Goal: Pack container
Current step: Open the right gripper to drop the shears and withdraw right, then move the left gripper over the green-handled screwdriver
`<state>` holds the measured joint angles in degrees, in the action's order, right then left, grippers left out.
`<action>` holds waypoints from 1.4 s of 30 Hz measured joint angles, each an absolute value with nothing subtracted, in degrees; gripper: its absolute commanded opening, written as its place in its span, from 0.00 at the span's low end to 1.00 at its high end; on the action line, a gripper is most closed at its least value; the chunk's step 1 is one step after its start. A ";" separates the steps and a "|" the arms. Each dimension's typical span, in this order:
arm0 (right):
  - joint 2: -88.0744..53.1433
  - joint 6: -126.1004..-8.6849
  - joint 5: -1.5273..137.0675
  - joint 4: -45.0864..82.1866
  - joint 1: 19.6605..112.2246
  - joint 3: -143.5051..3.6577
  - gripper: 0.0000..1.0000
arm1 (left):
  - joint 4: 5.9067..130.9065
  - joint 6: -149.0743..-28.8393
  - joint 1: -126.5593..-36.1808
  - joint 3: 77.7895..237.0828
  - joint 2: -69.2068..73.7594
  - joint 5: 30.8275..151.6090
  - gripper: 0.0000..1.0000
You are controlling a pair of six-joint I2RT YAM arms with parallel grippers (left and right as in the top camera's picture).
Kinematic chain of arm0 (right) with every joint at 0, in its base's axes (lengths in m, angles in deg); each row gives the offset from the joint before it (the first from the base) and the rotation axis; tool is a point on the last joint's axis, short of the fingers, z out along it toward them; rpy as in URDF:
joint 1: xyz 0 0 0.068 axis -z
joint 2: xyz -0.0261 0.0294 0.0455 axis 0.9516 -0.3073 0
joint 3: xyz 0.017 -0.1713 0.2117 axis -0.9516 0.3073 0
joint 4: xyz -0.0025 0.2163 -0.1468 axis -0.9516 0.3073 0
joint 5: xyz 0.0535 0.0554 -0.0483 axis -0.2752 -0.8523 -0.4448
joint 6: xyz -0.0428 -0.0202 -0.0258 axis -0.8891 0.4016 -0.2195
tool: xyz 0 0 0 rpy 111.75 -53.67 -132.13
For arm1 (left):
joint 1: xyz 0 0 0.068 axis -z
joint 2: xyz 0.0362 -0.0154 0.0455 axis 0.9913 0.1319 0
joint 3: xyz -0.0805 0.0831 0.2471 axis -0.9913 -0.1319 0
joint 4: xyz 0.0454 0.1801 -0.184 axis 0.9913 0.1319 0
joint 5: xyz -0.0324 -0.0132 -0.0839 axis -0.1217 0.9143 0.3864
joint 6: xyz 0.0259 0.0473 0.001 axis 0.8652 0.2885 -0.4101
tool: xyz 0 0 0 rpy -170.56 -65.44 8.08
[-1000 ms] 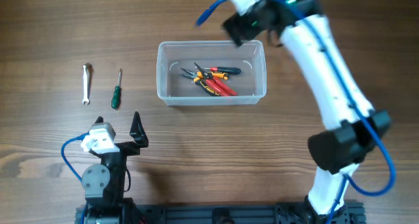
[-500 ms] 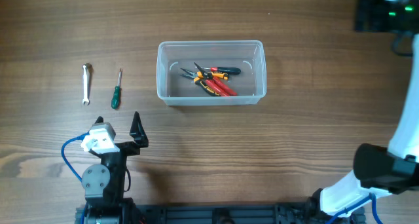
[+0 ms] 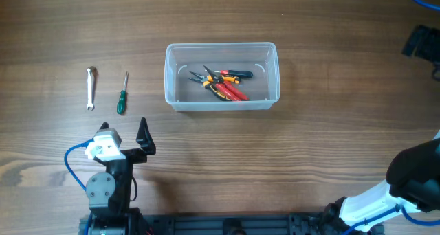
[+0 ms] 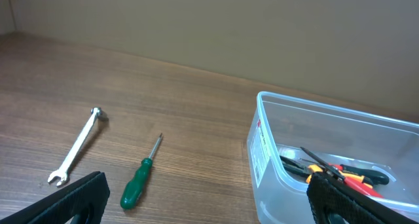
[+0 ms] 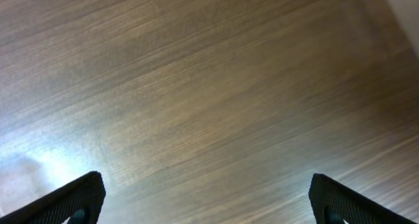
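Observation:
The clear plastic container [image 3: 221, 99] sits at the table's middle and holds red-handled and orange-and-black pliers [image 3: 223, 82]; it also shows in the left wrist view [image 4: 262, 145]. A green-handled screwdriver [image 3: 122, 96] and a silver wrench [image 3: 90, 87] lie to its left, also in the left wrist view as the screwdriver [image 4: 139, 182] and the wrench [image 4: 77, 146]. My left gripper [image 3: 130, 140] is open and empty near the front edge. My right gripper [image 5: 208, 204] is open and empty over bare wood, its arm at the far right edge [image 3: 423, 46].
The table is brown wood. A beige wall [image 4: 262, 27] stands behind the table's far edge. The arm bases sit at the front edge.
The right arm has swung from above the container's far right corner away to the far right edge of the overhead view. The left arm and the tools have not moved.

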<state>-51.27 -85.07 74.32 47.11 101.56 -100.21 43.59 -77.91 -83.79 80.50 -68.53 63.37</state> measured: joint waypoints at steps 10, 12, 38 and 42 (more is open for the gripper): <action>-51.27 -79.15 74.10 40.66 101.56 -89.47 1.00 | 43.57 -77.91 -83.79 80.50 -68.53 63.35 1.00; -51.27 -79.11 74.10 40.48 101.56 -89.50 1.00 | 43.57 -77.89 -83.79 80.50 -68.53 63.35 1.00; -51.27 -78.91 73.68 40.44 101.51 -89.43 1.00 | 79.19 -67.68 -93.56 127.36 -24.60 65.45 1.00; -51.27 -78.91 73.64 40.26 101.51 -89.43 1.00 | 88.94 -64.42 -95.48 150.70 -0.49 66.78 1.00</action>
